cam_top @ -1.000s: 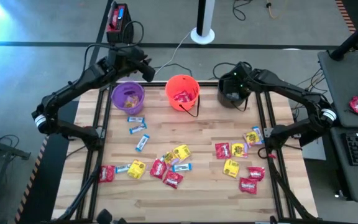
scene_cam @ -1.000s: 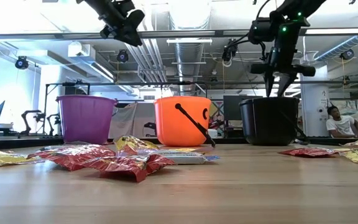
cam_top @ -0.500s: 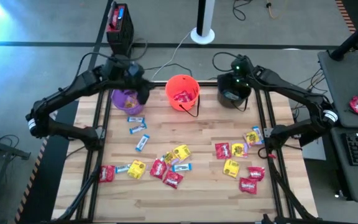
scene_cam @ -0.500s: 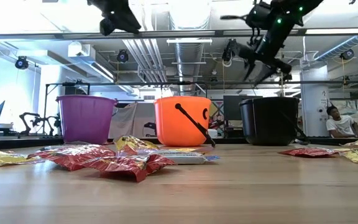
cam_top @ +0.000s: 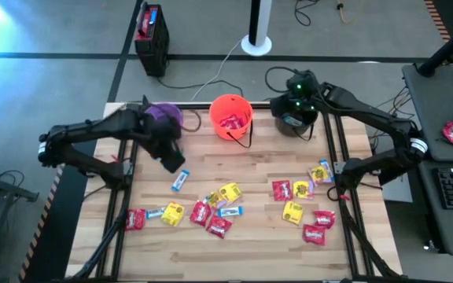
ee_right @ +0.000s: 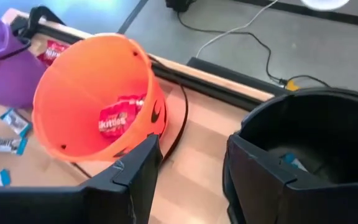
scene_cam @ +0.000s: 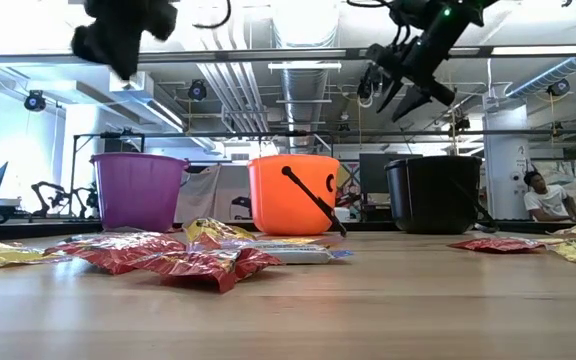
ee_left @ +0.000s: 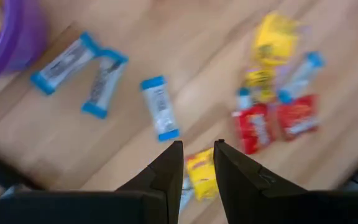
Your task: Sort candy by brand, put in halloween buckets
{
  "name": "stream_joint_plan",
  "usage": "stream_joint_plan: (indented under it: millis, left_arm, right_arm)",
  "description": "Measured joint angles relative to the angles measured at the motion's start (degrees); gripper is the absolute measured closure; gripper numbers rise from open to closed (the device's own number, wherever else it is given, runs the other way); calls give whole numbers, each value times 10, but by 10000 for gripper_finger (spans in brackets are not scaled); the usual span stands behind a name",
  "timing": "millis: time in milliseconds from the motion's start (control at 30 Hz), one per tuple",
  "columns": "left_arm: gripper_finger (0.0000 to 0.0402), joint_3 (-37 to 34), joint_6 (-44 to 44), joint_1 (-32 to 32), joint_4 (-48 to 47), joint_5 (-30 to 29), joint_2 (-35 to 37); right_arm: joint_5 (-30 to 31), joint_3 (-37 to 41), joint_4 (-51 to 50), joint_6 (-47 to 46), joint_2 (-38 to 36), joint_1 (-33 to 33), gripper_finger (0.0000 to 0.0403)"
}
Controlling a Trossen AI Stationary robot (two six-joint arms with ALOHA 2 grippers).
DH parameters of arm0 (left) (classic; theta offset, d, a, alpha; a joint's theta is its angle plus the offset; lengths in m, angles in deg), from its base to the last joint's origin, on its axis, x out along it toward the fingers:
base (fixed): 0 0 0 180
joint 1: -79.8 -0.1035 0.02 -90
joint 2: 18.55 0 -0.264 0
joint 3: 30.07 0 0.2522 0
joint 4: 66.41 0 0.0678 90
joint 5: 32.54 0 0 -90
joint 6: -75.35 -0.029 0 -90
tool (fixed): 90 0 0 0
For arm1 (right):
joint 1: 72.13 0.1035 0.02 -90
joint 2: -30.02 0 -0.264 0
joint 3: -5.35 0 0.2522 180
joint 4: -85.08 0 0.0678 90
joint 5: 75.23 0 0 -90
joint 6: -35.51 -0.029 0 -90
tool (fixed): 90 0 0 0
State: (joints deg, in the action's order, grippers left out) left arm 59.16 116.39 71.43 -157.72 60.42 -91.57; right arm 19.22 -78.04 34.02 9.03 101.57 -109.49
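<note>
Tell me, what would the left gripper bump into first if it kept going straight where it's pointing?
Probably a yellow candy lying on the table; it shows between the left gripper fingertips. Depth is unclear.

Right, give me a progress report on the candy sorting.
Done: a red packet lies in the orange plastic bucket, and something blue-and-white sits in the black bucket.

In hand: nothing. The left gripper hangs empty over the blue-and-white packets; the right gripper is open above the black bucket.

Left: most packets, scattered on the wooden table.
</note>
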Motion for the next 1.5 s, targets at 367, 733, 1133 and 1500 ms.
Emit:
stream_joint_plan:
  millis: [367,733,1133,1500]
  left_arm:
    - [327,-204,106,54,209,-20,-2]
    - [327,-289,150,47,278,-55,-71]
    - [236,-271,148,49,308,-50,-150]
    - [195,-271,126,50,331,-52,-200]
  right_arm:
    - [6,-4,-18,-35,0,10,234]
    - [39,-4,-12,-57,0,10,239]
    - [42,-4,-13,-59,0,10,241]
    - [46,-4,-14,-49,1,10,240]
